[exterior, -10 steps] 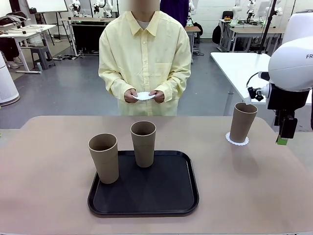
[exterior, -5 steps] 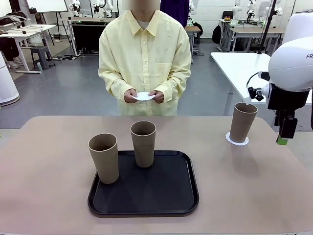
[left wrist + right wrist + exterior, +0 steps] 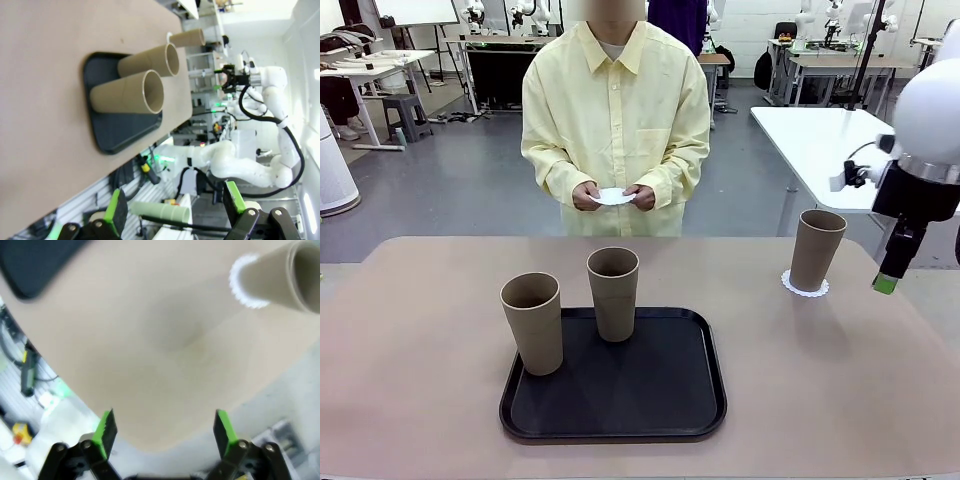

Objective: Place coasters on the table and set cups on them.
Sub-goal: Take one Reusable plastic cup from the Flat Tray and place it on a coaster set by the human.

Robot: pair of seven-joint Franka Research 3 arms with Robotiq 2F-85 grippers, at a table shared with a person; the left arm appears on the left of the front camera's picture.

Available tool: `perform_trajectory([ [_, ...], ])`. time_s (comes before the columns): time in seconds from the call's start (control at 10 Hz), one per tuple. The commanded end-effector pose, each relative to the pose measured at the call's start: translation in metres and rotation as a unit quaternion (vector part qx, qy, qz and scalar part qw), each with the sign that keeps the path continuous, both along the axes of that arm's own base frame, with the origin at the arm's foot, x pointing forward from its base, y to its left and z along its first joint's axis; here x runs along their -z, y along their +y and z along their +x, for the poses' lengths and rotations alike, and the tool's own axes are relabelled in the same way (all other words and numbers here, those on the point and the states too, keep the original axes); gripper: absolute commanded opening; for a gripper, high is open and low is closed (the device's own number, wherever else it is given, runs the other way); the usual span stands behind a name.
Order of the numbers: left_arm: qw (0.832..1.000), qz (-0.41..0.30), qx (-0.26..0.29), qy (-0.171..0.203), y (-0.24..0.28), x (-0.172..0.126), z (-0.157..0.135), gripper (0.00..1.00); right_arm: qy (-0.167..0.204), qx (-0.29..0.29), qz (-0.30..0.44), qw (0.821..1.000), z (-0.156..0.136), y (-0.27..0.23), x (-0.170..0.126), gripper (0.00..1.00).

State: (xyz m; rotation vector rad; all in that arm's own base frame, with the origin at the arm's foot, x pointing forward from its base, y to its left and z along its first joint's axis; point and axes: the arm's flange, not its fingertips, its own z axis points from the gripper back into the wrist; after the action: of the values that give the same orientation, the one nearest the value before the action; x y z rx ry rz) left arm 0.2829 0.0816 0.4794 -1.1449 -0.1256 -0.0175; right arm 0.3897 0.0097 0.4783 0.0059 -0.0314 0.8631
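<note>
Grey floor [image 3: 470,190]; white table [image 3: 815,140] on the right, desks [image 3: 365,65] w/ stool [image 3: 405,115] far left; room brightly lit.

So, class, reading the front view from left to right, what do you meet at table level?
left cup at the tray's left edge → middle cup on the tray → right cup standing on a coaster → right hand, hanging beside the table's right end
</note>
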Motion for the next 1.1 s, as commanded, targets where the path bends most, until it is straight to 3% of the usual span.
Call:
perform_trajectory([
  [0.0,1.0,-0.004,0.002,-0.005,0.001,-0.001,-0.001,1.0,-0.051,0.15,0.095,0.983,-0.011,-0.006,0.009,1.0],
  [0.1,1.0,-0.004,0.002,-0.005,0.001,-0.001,-0.001,1.0,-0.067,0.175,0.088,0.978,-0.016,-0.01,0.008,1.0],
  [0.2,1.0,-0.004,0.002,-0.005,0.001,-0.001,-0.001,1.0,-0.042,0.199,0.065,0.977,-0.019,-0.012,0.009,1.0],
  [0.3,1.0,-0.004,0.002,-0.005,0.001,-0.001,-0.001,1.0,-0.068,0.149,0.045,0.985,-0.021,-0.004,0.007,1.0],
  [0.4,1.0,-0.004,0.002,-0.005,0.001,-0.001,-0.001,1.0,-0.025,0.172,0.084,0.981,-0.009,-0.021,0.0,1.0],
  [0.5,1.0,-0.004,0.002,-0.005,0.001,-0.001,-0.001,1.0,-0.041,0.172,0.078,0.981,-0.013,-0.017,0.0,1.0],
  [0.6,1.0,-0.004,0.002,-0.005,0.001,-0.001,-0.001,1.0,-0.017,0.197,0.239,0.951,-0.018,-0.045,0.002,1.0],
  [0.7,1.0,-0.004,0.002,-0.005,0.001,-0.001,-0.001,1.0,0.036,0.206,0.338,0.918,-0.026,-0.077,0.003,1.0],
  [0.8,1.0,-0.004,0.002,-0.005,0.001,-0.001,-0.001,1.0,0.082,0.201,0.393,0.893,-0.044,-0.107,-0.004,1.0],
  [1.0,1.0,-0.004,0.002,-0.005,0.001,-0.001,-0.001,1.0,0.102,0.197,0.485,0.846,-0.066,-0.161,-0.021,1.0],
])
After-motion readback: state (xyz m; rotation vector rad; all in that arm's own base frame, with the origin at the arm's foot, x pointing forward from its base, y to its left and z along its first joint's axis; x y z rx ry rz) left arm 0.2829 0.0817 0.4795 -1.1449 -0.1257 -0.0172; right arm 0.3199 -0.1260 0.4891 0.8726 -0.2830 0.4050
